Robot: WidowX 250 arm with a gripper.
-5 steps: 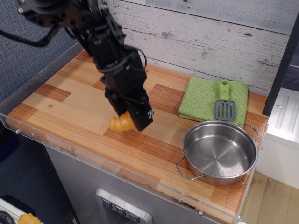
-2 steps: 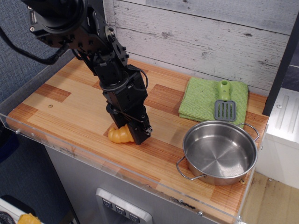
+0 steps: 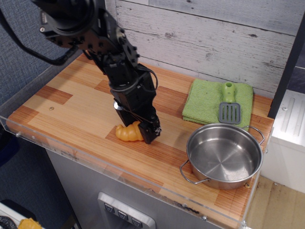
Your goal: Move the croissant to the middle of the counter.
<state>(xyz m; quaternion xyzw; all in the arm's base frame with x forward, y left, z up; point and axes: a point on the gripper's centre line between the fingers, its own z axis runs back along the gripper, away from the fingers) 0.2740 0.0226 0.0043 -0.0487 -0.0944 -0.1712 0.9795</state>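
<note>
Croissant [image 3: 129, 133] sits low on the bench [image 3: 71, 109], a small shiny orange-yellow toy with ridged segments, roughly in the middle of the wooden top and a little toward the front edge. Its left end shows clear on the planks; its right end is tucked under the black end effector [image 3: 143, 132], which comes down onto it at a slant from the upper left. The fingers look closed around that end of the croissant, one dark finger [image 3: 150, 133] standing just to its right and touching the wood or very near it, so I'd call it clamped on the pastry.

The arm itself is bulky and black, with cables looped at the wrist, and it leans in from the back left corner, covering part of the reddish planks behind.

To the right, well apart from the croissant, stands a steel pot [image 3: 224, 156] with two wire handles, empty and bright inside, close to the front right corner. Behind the pot lies a folded green cloth [image 3: 205, 101] against the back of the bench, and on it rests a spatula [image 3: 229, 107] with a green handle and a grey slotted blade, the blade pointing toward the pot. A clear plastic rim [image 3: 95, 162] runs along the front edge.
</note>
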